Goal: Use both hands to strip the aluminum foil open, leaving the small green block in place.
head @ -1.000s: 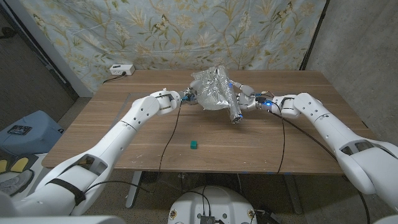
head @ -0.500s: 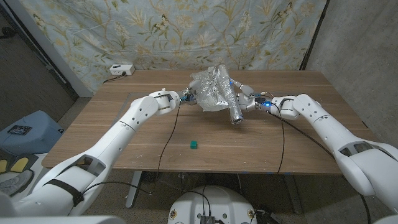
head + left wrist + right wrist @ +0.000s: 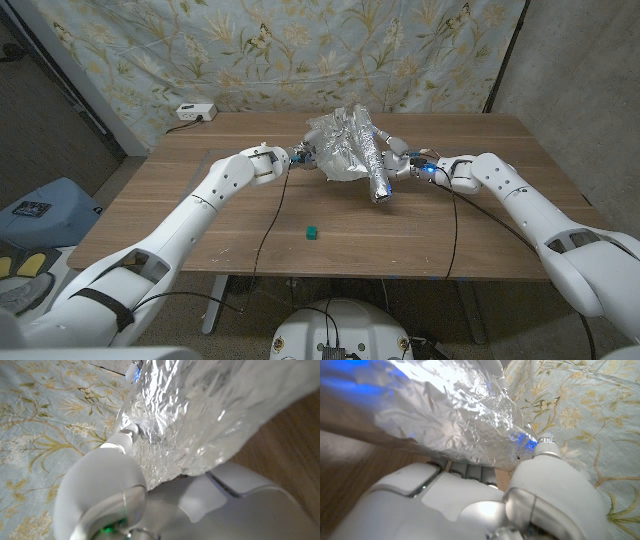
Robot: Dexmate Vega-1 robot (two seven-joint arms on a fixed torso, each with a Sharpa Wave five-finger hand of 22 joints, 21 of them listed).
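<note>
Head view, left to right: white power strip (image 3: 194,112) at the upper left, on the far edge of the table (image 3: 180,215), by the floral backdrop (image 3: 250,50). Left arm runs up from the bottom-left corner; left hand (image 3: 301,156) sits left of frame centre with fingers on the left edge of the aluminum foil (image 3: 348,147) – holding it. The foil is a crumpled sheet bunched up at upper centre, raised between both hands, with a rolled tail hanging toward lower right. Small green block (image 3: 312,233) lies on the bare table at lower centre, well apart from the foil and both hands. Right hand (image 3: 398,160) just right of centre, fingers part open against the foil's right side – left wrist view shows the sheet (image 3: 210,415) against its own fingers (image 3: 125,442); right wrist view likewise, foil (image 3: 445,415) at the fingertips (image 3: 542,442)
</note>
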